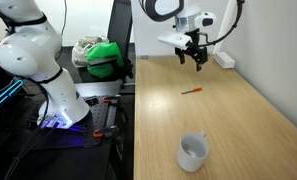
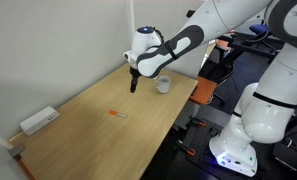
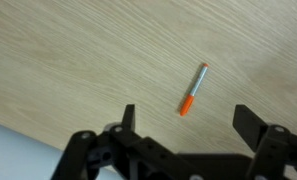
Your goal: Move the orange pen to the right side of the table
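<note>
The orange pen (image 1: 192, 91) lies flat on the light wood table (image 1: 238, 120), near its middle. It also shows in an exterior view (image 2: 117, 115) and in the wrist view (image 3: 194, 89), where its lower end is orange and its upper part greyish. My gripper (image 1: 197, 58) hangs in the air above the table, beyond the pen and well off the surface; it also shows in an exterior view (image 2: 133, 86). In the wrist view the two fingers (image 3: 185, 118) stand wide apart with nothing between them, the pen lying below on the wood.
A white mug (image 1: 193, 152) stands near one end of the table, also seen in an exterior view (image 2: 163, 84). A white power strip (image 2: 38, 121) lies at the other end by the wall. A black chair with a green object (image 1: 106, 55) stands beside the table.
</note>
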{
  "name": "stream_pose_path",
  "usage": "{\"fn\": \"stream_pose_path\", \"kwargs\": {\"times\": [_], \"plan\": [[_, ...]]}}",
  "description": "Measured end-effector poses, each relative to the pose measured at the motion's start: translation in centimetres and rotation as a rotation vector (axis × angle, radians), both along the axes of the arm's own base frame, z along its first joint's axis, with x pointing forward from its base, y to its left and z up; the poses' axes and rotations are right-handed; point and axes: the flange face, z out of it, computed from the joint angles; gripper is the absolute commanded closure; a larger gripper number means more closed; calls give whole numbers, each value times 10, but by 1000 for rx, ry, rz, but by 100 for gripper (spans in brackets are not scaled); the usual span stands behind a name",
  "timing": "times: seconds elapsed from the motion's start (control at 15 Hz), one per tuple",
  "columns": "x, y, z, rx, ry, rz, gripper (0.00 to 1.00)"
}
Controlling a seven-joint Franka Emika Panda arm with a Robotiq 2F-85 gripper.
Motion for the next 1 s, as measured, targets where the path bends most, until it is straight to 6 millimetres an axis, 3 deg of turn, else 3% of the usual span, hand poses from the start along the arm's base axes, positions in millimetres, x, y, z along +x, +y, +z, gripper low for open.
{"fn": "stream_pose_path", "kwargs": {"times": [0.33, 0.67, 0.87, 1.0], "plan": [[33, 24, -31, 46, 39, -70, 0], [61, 33, -66, 60, 57, -155, 0], [69, 40, -90, 60, 87, -153, 0], [69, 40, -92, 60, 91, -152, 0]]}}
